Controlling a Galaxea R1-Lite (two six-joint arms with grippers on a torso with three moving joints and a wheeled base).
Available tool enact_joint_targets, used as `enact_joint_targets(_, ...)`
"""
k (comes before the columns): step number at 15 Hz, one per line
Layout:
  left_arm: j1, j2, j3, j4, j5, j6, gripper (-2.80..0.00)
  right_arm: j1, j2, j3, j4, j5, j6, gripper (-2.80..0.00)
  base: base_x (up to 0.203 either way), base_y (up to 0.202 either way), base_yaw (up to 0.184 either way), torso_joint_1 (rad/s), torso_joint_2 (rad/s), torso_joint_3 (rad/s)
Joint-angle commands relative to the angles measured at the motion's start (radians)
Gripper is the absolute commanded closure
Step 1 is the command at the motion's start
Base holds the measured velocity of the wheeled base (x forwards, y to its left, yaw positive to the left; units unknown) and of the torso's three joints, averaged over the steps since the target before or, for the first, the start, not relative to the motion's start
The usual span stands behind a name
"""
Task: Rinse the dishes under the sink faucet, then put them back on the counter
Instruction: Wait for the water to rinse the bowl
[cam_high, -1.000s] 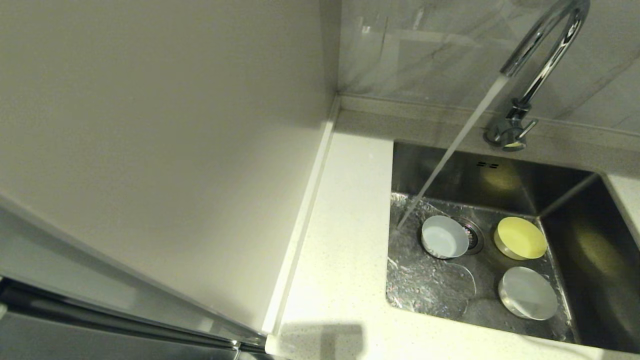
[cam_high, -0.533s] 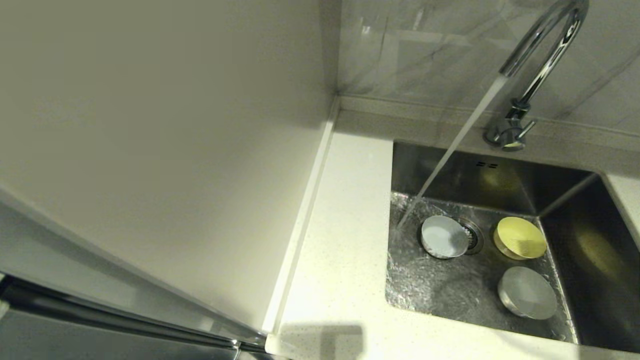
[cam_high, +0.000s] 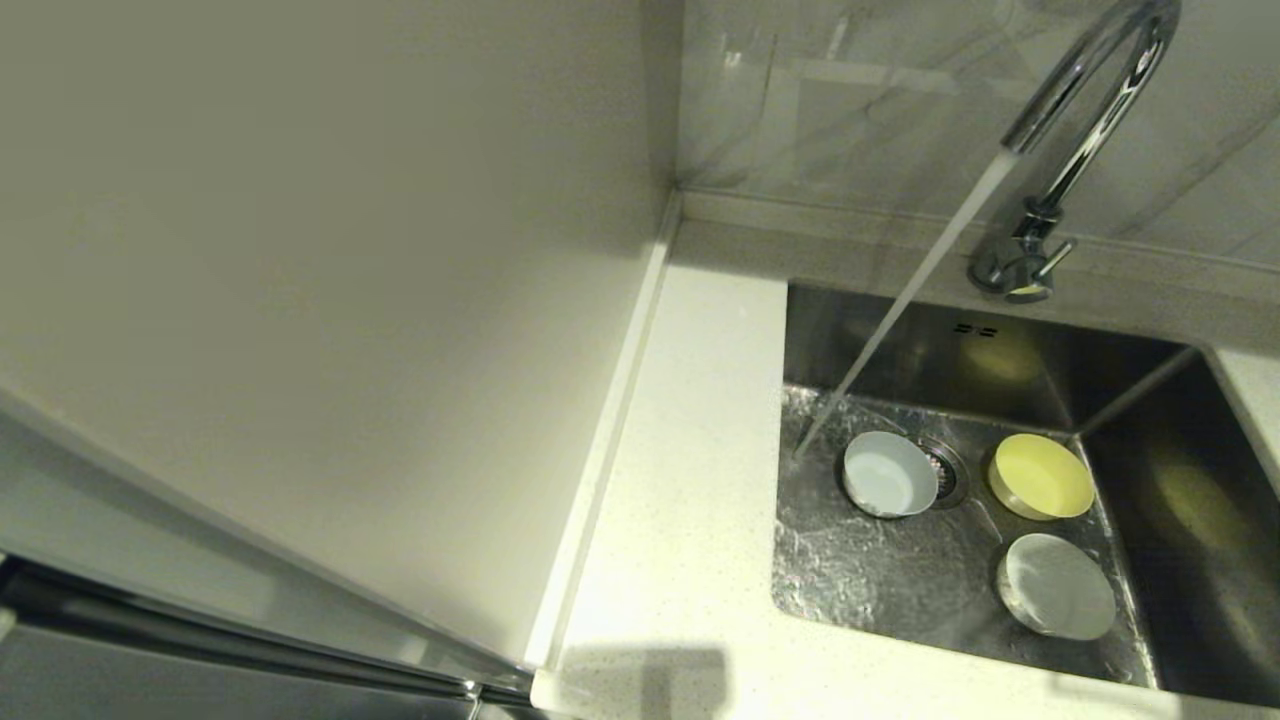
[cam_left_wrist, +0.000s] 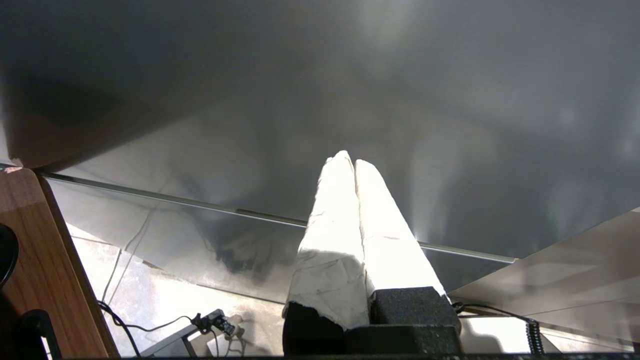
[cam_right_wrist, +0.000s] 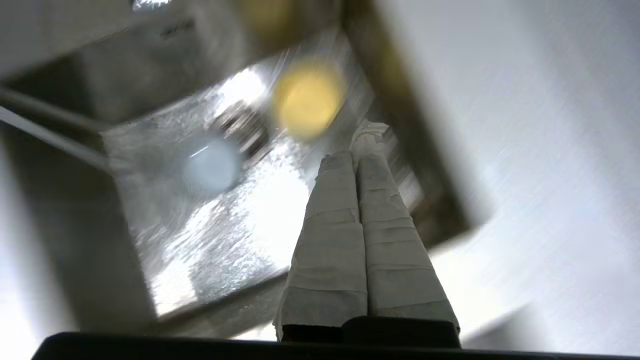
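Little has shifted since a second ago: the three bowls lie where they did, water keeps pouring from the faucet (cam_high: 1090, 110), and only the ripples on the sink (cam_high: 900, 580) floor have changed shape.

The stream slants down and strikes the steel floor at the basin's left edge, just beside the pale blue bowl (cam_high: 889, 474), which partly covers the drain strainer (cam_high: 945, 470). The yellow bowl (cam_high: 1041, 476) sits on the strainer's other side, and the white bowl (cam_high: 1056, 586) lies in front of it, near the right wall of the basin. All three are inside the sink, none on the white speckled surface (cam_high: 680, 520) that rims it.

The right pincer (cam_right_wrist: 357, 150), fingers pressed together and holding nothing, hangs above the sink's right side; its tips lie just below the yellow bowl (cam_right_wrist: 307, 97) in the wrist view, with the pale blue bowl (cam_right_wrist: 212, 167) well off to one side.

The left pincer (cam_left_wrist: 348, 160), also pressed together and empty, points at a dull grey panel (cam_left_wrist: 320, 75) away from the sink.

A plain cream wall panel (cam_high: 300, 300) stands left of the surface, and grey marbled tile (cam_high: 850, 90) backs the faucet.
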Motion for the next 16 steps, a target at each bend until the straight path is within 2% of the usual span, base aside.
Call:
enact_joint_targets(1, -0.001, 0.000, 0.003, 0.000, 0.000, 0.000, 0.00, 0.152, -0.308, 0.270, -0.330, -0.114, -0.280, 0.00, 0.000, 0.000, 0.000, 0.000, 0.00, 0.000)
enact_joint_targets(3, 0.000, 0.000, 0.003, 0.000, 0.000, 0.000, 0.00, 0.228, -0.508, 0.404, -0.366, -0.104, -0.346, 0.00, 0.000, 0.000, 0.000, 0.000, 0.00, 0.000)
enact_joint_targets(5, -0.001, -0.001, 0.003, 0.000, 0.000, 0.000, 0.00, 0.289, -0.682, 0.487, -0.280, -0.058, -0.369, 0.00, 0.000, 0.000, 0.000, 0.000, 0.00, 0.000)
enact_joint_targets(7, 0.000, 0.000, 0.003, 0.000, 0.000, 0.000, 0.00, 0.342, -0.789, 0.586, -0.182, -0.019, -0.342, 0.00, 0.000, 0.000, 0.000, 0.000, 0.00, 0.000)
enact_joint_targets(11, 0.000, 0.000, 0.003, 0.000, 0.000, 0.000, 0.00, 0.368, -0.971, 0.847, -0.179, 0.061, -0.334, 0.00, 0.000, 0.000, 0.000, 0.000, 0.00, 0.000)
enact_joint_targets(13, 0.000, 0.000, 0.003, 0.000, 0.000, 0.000, 0.00, 0.370, -0.993, 0.983, -0.259, 0.071, -0.339, 0.00, 0.000, 0.000, 0.000, 0.000, 0.00, 0.000)
enact_joint_targets(16, -0.001, 0.000, 0.003, 0.000, 0.000, 0.000, 0.00, 0.371, -0.994, 1.179, -0.561, 0.108, -0.373, 0.00, 0.000, 0.000, 0.000, 0.000, 0.00, 0.000)
